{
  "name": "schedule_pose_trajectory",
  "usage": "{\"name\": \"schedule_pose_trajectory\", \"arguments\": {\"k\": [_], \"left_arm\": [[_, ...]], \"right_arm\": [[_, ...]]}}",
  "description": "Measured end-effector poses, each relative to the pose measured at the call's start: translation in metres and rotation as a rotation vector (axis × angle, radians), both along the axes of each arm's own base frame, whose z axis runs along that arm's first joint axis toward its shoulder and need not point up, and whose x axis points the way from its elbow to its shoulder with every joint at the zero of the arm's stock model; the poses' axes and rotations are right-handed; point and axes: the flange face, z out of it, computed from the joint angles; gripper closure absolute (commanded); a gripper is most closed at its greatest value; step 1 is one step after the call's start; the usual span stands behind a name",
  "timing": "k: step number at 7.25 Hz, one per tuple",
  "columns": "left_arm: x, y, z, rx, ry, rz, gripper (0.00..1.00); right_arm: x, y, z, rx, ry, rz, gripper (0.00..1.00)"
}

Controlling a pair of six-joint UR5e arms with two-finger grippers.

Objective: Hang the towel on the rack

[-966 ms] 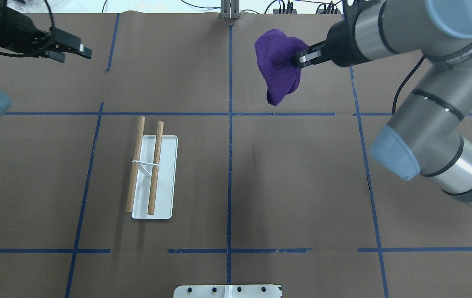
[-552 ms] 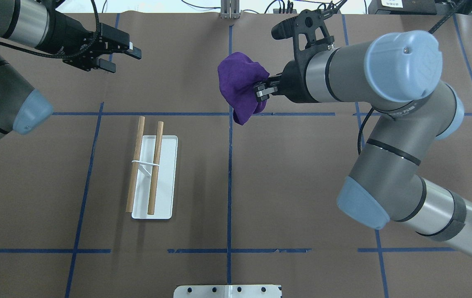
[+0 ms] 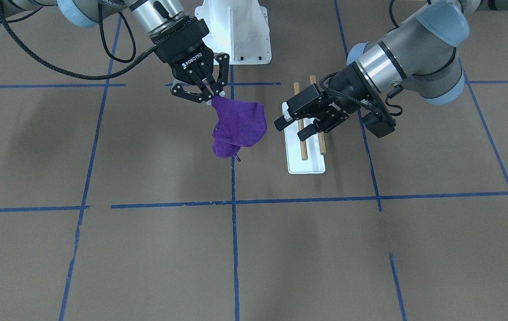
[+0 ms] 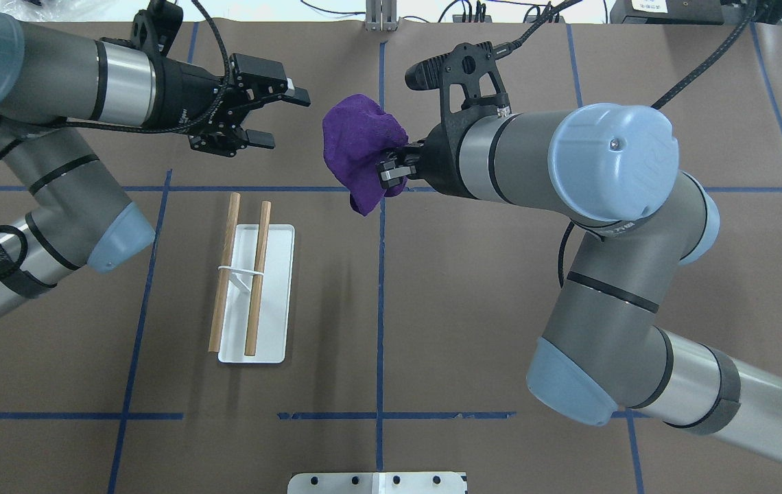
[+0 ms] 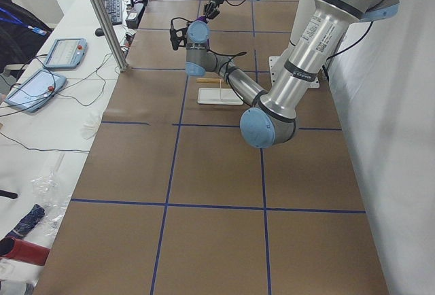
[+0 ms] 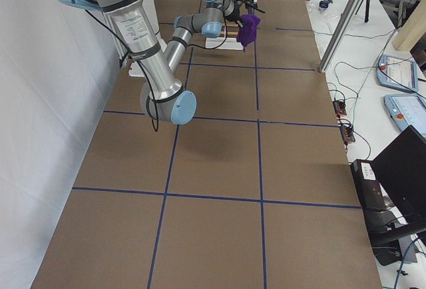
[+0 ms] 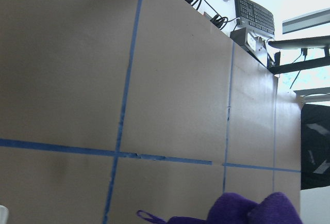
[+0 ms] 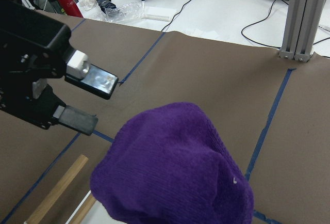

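Since the earlier overhead shots both arms have closed in on the centre. The right gripper (image 4: 389,175) has carried the towel (image 4: 357,147) leftward to the blue tape line (image 4: 381,288). The left gripper (image 4: 282,120) has come rightward and is now near the towel.

Overhead: the right jaws are pinched on the purple towel, which is bunched and hanging in the air over the far middle of the tabletop (image 4: 487,295). The left jaws are spread wide and point at the towel without touching it. The rack (image 4: 274,309) stands left of centre, nearer the robot than both grippers, with its two wooden rods (image 4: 253,322) bare. A white pedestal (image 4: 336,482) shows at the bottom edge.

Front-facing: the towel dangles from the right jaws, clear of the tabletop. The left gripper hovers over the rack's rods, jaws wide.

Exterior left: the rack sits beyond the near arm; the jaws are too small to judge.

Exterior right: the towel hangs at the end of the near arm, above the tabletop.

Left wrist: the towel's top peeks in at the bottom edge; the rest is taped tabletop, with a keyboard, cables and other gear at upper right.

Right wrist: the towel fills the lower middle, the left jaws stand wide apart at left, and one rod end shows at bottom left.
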Motion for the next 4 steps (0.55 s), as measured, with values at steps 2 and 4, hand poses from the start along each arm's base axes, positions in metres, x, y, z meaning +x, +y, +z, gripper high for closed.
{"name": "schedule_pose_trajectory", "arguments": {"k": [2, 4], "left_arm": [[0.017, 0.011, -0.031, -0.056, 0.064, 0.031, 0.00], [0.021, 0.012, -0.039, -0.065, 0.078, 0.028, 0.08]], "right_arm": [[0.000, 0.000, -0.001, 0.001, -0.002, 0.001, 1.00], [0.002, 0.004, -0.004, 0.006, -0.012, -0.002, 1.00]]}}
